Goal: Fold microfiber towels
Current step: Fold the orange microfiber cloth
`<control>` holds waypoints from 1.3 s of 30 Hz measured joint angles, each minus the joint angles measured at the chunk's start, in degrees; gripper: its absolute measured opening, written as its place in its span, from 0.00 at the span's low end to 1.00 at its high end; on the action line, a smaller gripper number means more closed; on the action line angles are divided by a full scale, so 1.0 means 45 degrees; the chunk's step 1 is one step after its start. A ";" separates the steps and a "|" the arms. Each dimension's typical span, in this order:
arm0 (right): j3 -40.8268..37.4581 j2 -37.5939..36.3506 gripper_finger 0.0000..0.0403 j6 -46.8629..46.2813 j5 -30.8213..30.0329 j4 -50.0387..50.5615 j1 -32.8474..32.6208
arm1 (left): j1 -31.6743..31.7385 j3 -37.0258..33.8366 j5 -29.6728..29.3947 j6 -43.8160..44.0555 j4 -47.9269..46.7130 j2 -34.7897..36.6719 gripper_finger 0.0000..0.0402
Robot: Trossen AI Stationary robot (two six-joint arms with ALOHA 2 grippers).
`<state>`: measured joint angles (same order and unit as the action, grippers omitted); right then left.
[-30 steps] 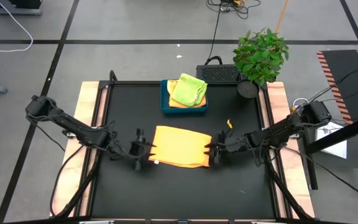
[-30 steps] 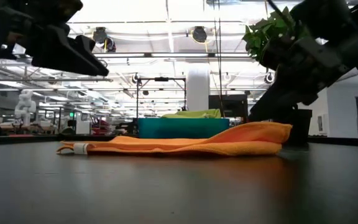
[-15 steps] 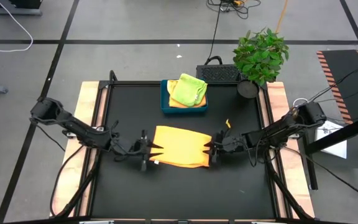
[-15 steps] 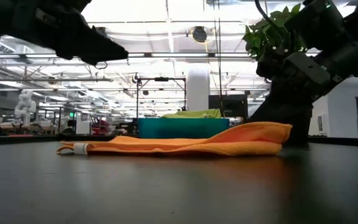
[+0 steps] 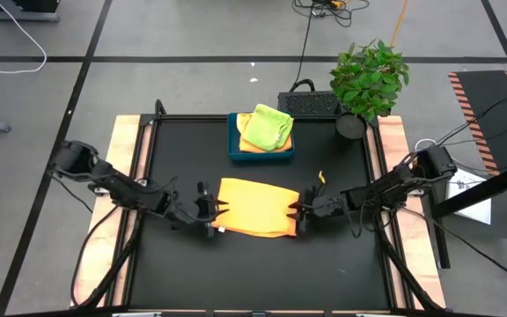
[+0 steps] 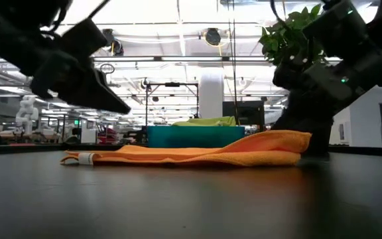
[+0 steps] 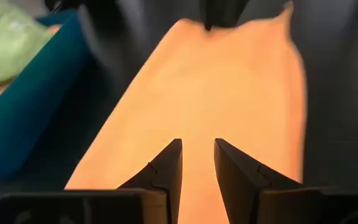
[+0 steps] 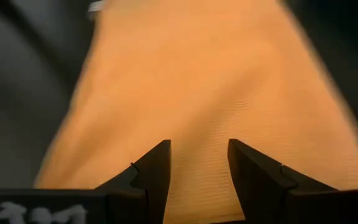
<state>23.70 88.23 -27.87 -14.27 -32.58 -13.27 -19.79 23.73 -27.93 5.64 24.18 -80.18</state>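
Your left gripper (image 5: pixel 216 212) sits at the left short edge of the orange towel (image 5: pixel 255 208), which lies folded flat on the black table (image 5: pixel 262 264) just in front of its fingertips. In its own wrist view that gripper (image 7: pixel 197 151) shows both fingers parted by a narrow gap above the cloth, with nothing between them. Your right gripper (image 5: pixel 299 214) faces it from the opposite short edge — its fingers (image 8: pixel 154 168) stand spread wider over the orange fabric, also pinching nothing. The towel stretches between the two grippers, and from table height you can see its right end (image 6: pixel 290 143) humped higher than the left. Beyond the towel, away from both grippers, the blue tray (image 5: pixel 234 145) holds a lime green towel (image 5: pixel 268 126) on top of another orange one
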 joint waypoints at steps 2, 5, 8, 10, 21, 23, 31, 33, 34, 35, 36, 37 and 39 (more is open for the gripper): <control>0.0000 -0.0005 0.38 -0.0116 -0.0182 0.0300 0.0194 | 0.0113 0.0000 -0.0085 0.0413 0.0003 -0.0201 0.23; 0.0000 -0.0005 0.38 -0.0412 -0.0202 0.1079 0.0602 | 0.0264 0.0000 0.0677 0.0951 -0.0106 -0.0595 0.23; 0.0036 -0.0034 0.38 -0.0854 -0.0504 0.1912 0.1061 | 0.0276 0.0000 0.1562 0.1392 -0.0085 -0.1086 0.23; 0.0039 -0.0039 0.38 -0.1118 -0.0952 0.2324 0.1313 | 0.0276 0.0000 0.2003 0.1636 -0.0076 -0.1405 0.23; -0.0010 -0.0225 0.38 0.0006 -0.1392 0.1686 0.2960 | -0.0009 0.0034 0.4305 0.1309 0.1520 -0.3357 0.23; -0.0010 -0.0576 0.38 0.0393 -0.0689 0.1693 0.3127 | -0.0106 0.0039 0.5239 0.0811 0.2107 -0.3653 0.23; 0.0000 -0.2610 0.38 0.1539 0.0973 -0.0751 0.1959 | -0.0892 0.0014 0.8098 -0.1377 0.3521 -0.2832 0.23; 0.0005 -0.2831 0.38 0.2068 0.1142 -0.1484 0.1306 | -0.1105 0.0020 0.8220 -0.2289 0.2688 -0.2154 0.23; 0.0005 -0.2895 0.38 0.2331 0.1152 -0.1723 0.0936 | -0.1194 0.0002 0.8152 -0.2572 0.2191 -0.1739 0.23; 0.0005 -0.2900 0.38 0.2545 0.1123 -0.1948 0.0559 | -0.1253 0.0000 0.7837 -0.2708 0.1841 -0.1305 0.23; 0.0010 -0.2890 0.38 0.2698 0.0944 -0.2052 0.0184 | -0.1299 0.0012 0.7338 -0.2748 0.1462 -0.0854 0.23; 0.0006 -0.2890 0.38 0.2788 0.0656 -0.2034 -0.0184 | -0.1307 0.0015 0.6688 -0.2770 0.0948 -0.0385 0.23; 0.0141 -0.2708 0.38 0.2618 -0.0405 -0.1889 -0.0830 | -0.1259 0.0015 0.5185 -0.2840 -0.0032 0.0386 0.23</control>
<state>24.34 76.04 -16.09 -16.09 -41.08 -17.01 -25.45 23.79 -4.60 -7.14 24.04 -78.44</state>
